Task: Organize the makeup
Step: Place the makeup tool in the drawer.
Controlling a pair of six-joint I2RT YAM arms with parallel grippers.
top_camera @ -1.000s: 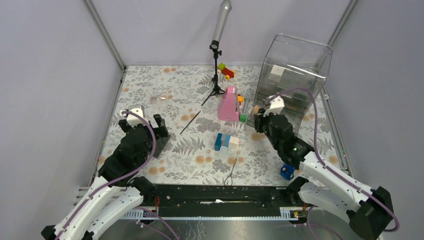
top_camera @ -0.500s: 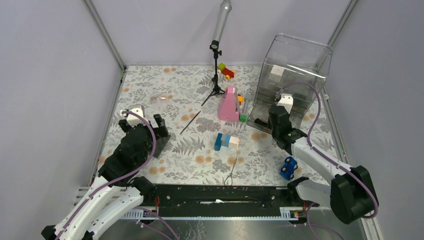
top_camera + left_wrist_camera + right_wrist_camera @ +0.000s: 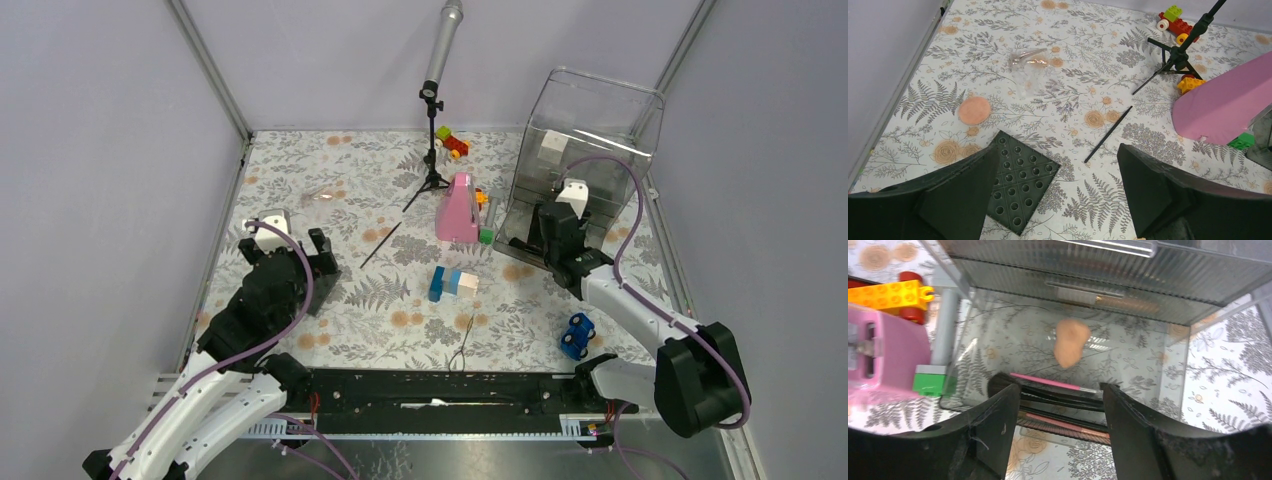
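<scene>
**Makeup and both grippers, placed against the clear drawer box**

Clear drawer box [image 3: 590, 140]: stands on the table [image 3: 300, 180]. Its bottom drawer [image 3: 1173, 365] projects from the front.

Right gripper [image 3: 533, 232]: at the front of that drawer. From overhead the arm covers part of the drawer's contents. The wrist camera shows the right gripper [image 3: 1058, 390] with fingers spread and nothing between them, over the drawer's near edge.

- Peach sponge [image 3: 1071, 342]: on the drawer floor, beyond the fingertips.
- Pink pencil [image 3: 1053, 382]: lying crosswise, just ahead of the fingertips.
- Black brush [image 3: 1048, 396]: beside the pencil, on the gripper's side.
- Possibly a reddish pencil lower down, blurred by the ribbed drawer front.

Left gripper [image 3: 283, 243]: well left of the box, jaws spread wide and empty. Its wrist camera gives detail the overhead lacks.

- Round sponge [image 3: 974, 110]: farther from the box than the left gripper [image 3: 1057, 150].
- Dark studded square [image 3: 1020, 187]: on the table below, partly hidden by the finger farther from the box.
- Thin black stick [image 3: 1108, 134]: ahead, between the fingers.
</scene>
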